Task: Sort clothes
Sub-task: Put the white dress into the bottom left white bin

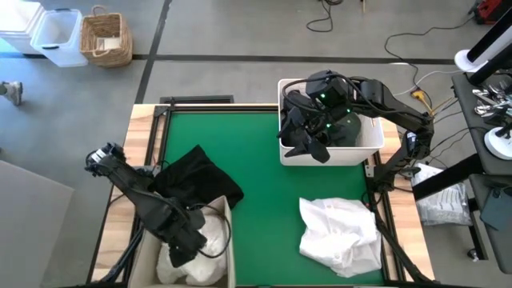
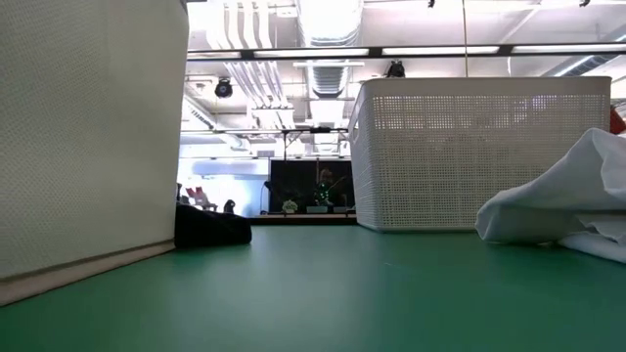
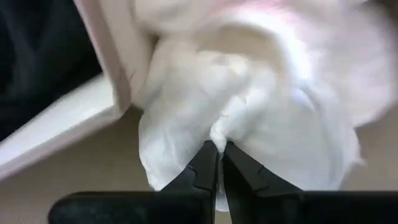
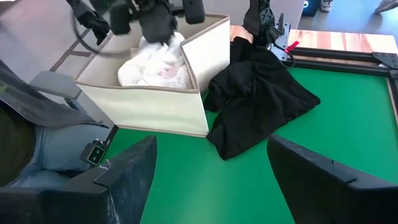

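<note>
A fabric bin (image 1: pixel 226 240) sits at the near left corner of the surface (image 1: pixel 264 176). Inside it lies a heap of clothes (image 1: pixel 210 236), with the left gripper (image 1: pixel 182 248) down among them. A second garment (image 1: pixel 200 178) lies on the surface just behind the bin, touching it. A basket (image 1: pixel 332 152) stands at the far right, with the right gripper (image 1: pixel 308 132) over it. A third garment (image 1: pixel 340 232) lies at the near right, in front of the basket.

Left gripper (image 3: pixel 219 163) matt black plastic, pinching crumpled white cloth (image 3: pixel 261 99). Beige bin (image 4: pixel 149 106) beside it: woven fabric. Basket (image 2: pixel 469 156): perforated white plastic.
</note>
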`<state>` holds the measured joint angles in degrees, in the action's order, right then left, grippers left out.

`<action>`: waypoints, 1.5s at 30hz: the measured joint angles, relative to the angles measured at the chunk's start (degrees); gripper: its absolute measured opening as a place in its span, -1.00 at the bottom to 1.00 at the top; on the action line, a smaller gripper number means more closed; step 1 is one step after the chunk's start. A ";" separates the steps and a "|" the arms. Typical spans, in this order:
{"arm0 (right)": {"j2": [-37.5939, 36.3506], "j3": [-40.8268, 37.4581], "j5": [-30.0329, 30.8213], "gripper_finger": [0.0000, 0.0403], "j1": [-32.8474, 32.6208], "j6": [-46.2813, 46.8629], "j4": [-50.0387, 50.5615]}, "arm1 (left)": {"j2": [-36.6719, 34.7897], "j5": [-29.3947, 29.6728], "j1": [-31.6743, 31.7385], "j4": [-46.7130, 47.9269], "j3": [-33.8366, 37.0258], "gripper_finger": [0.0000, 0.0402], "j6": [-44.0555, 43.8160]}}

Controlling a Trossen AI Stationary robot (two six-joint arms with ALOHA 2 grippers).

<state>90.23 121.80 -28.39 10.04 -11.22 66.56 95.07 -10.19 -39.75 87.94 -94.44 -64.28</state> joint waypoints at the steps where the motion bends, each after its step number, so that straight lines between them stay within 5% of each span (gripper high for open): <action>1: 0.01 0.00 -0.02 0.48 0.00 -0.13 0.00 | 0.00 2.05 -0.41 0.01 -1.93 -0.98 -0.06; 8: 0.00 0.00 0.00 0.42 0.00 -0.56 0.01 | 0.09 14.83 -2.02 2.10 -13.36 -0.96 -2.93; 21: -0.02 0.00 -0.02 0.41 0.00 -0.96 0.05 | 0.33 14.21 -2.47 2.10 -11.49 -0.92 -5.96; 34: -0.01 -0.15 -0.02 0.51 0.00 -0.37 0.09 | 0.33 12.11 -2.64 2.05 -7.29 -0.27 -6.26; 45: -0.02 -1.00 -0.02 0.41 0.00 -0.81 0.12 | -1.99 10.62 -2.71 1.95 -10.19 -0.23 -6.09</action>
<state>90.21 120.79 -28.40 10.04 -12.03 66.67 93.07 0.43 -42.46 89.89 -104.63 -70.37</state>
